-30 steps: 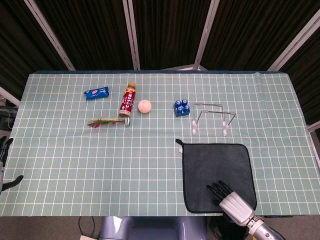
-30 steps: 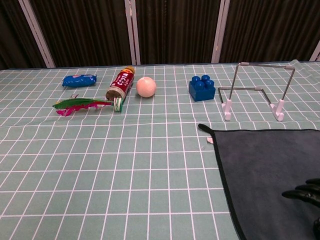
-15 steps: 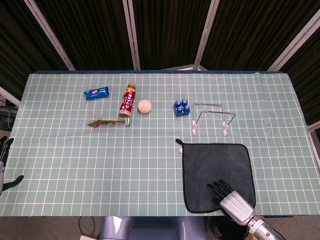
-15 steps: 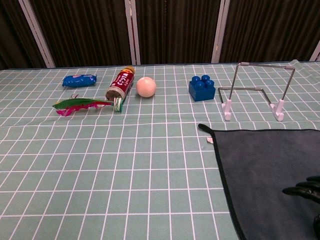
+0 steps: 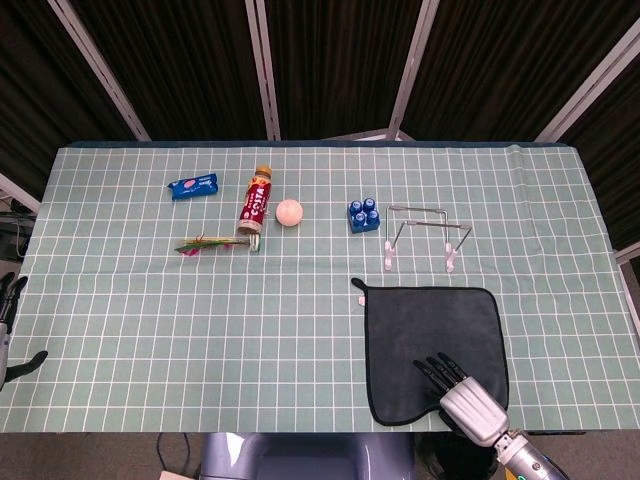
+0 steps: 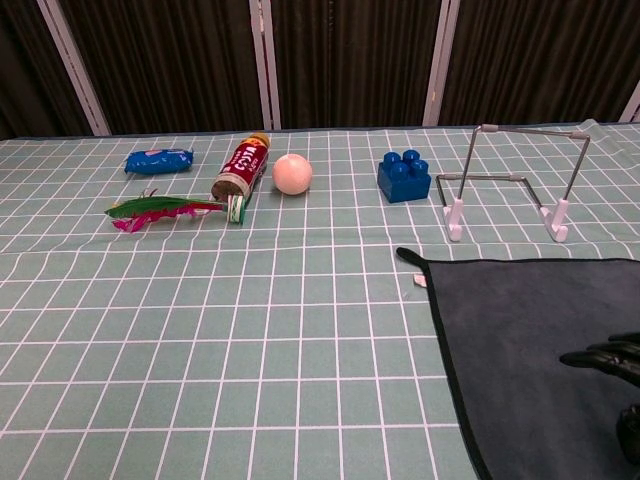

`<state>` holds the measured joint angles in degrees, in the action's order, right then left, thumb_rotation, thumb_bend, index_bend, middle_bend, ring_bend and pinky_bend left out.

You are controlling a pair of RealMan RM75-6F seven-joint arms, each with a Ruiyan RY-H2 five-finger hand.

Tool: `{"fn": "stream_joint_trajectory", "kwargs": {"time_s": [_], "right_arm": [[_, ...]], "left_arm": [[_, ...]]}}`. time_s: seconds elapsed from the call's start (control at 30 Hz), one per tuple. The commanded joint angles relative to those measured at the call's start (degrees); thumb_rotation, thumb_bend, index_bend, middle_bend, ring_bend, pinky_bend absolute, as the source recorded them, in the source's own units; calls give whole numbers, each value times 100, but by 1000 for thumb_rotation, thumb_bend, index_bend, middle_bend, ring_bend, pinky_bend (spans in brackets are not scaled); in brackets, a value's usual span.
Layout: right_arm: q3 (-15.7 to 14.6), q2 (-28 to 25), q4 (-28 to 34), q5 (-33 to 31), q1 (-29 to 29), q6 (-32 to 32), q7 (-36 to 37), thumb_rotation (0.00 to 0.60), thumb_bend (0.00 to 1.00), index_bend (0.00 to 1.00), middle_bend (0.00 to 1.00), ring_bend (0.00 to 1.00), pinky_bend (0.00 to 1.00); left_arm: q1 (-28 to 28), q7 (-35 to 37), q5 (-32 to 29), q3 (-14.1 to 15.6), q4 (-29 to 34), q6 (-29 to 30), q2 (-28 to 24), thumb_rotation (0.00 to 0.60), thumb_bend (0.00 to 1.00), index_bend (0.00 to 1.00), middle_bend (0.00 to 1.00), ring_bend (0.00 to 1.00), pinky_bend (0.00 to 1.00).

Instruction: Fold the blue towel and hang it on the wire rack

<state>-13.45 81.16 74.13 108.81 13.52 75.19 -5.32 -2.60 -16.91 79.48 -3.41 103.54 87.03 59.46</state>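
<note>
Lying flat, the towel (image 5: pixel 434 345) sits near the wire rack (image 5: pixel 425 236). Right hand (image 5: pixel 455 388) is down on it, fingers (image 6: pixel 600 357) spread, grasping nothing.

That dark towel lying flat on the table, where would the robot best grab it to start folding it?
Probably at a near corner or the near edge of the towel, coming from the robot's side. It lies flat and spread out, so only an edge can be lifted. The right hand is already on the near part; the rack stands just beyond the far edge.
</note>
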Motion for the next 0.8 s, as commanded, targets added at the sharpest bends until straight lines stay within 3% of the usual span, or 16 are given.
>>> {"fn": "stream_joint_trajectory", "kwargs": {"time_s": [0.03,0.33,0.6,0.8], "right_arm": [[32,4,68,-89,43,-71,146,600,401,589,7,0,0],[427,-215,739,-791,284,-552,360,600,411,634,42,0,0],[1233,-517,1478,-2264,727,-1538,170,600,411,661,57,0,0],[1655,-510,1516,-2948,1023,-1900,-267,600,412,669,76,0,0]], "left_arm": [[2,8,1,0,2,3,-4,600,0,0,0,0,0],[-11,21,-32,-12,-8,-21,-8,600,0,0,0,0,0],[-41,-16,-104,-31,-30,-72,13,600,0,0,0,0,0],[-68,-72,-169,-45,-52,-116,45,600,0,0,0,0,0]]}}
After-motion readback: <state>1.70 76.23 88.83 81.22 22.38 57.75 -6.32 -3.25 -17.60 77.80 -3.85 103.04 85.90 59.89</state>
